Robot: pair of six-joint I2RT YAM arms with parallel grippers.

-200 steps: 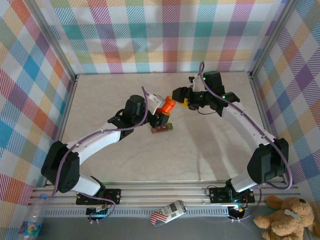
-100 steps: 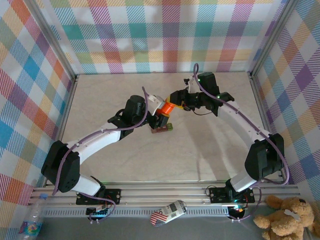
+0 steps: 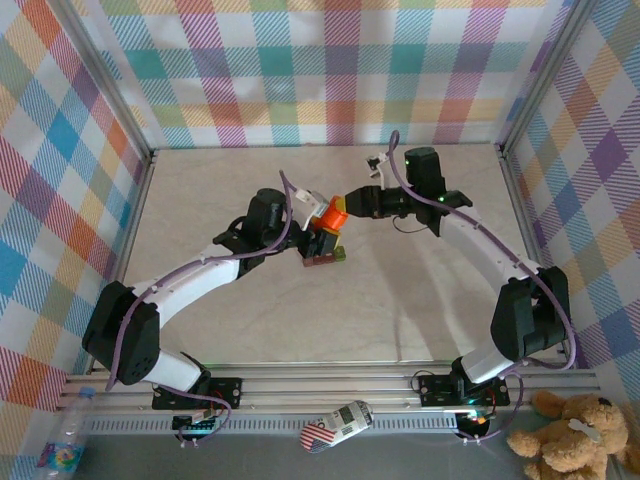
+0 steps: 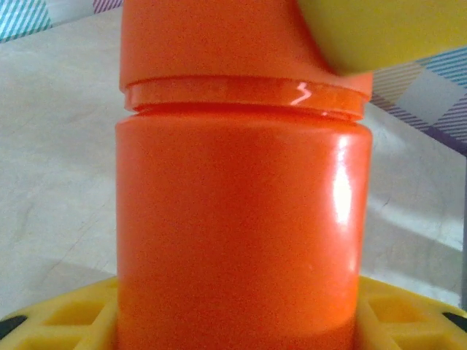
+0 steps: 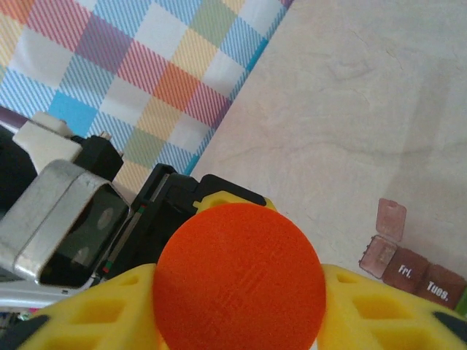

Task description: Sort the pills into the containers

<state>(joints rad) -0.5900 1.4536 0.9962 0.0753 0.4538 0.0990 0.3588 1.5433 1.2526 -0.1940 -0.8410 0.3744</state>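
Cap-removal step, by the look of it. Left tool (image 3: pixel 320 236) pinches the glossy orange cylindrical plastic bottle (image 4: pixel 237 219); right tool (image 3: pixel 352 203) pinches its orange round cap (image 5: pixel 239 281). The dark red-brown compartment strip (image 3: pixel 325 258) sits on the pale bench (image 3: pixel 230 330), just near of the bottle. Next move: twist the cap off while the bottle is held steady.

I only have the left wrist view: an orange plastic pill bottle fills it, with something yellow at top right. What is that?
Observer: A finger of the right gripper; in the right wrist view its yellow fingers flank the round orange cap of the orange plastic pill bottle. Whether they squeeze it, I cannot tell.
Operator: Where is the pill strip?
Observer: The dark red-brown strip of joined pill compartments lies on the beige table, just on the near side of the bottle in the top view, green end to the right.
Operator: Any compartment open?
Observer: Yes, the end one's translucent lid is flipped open, beside the one marked Fri.
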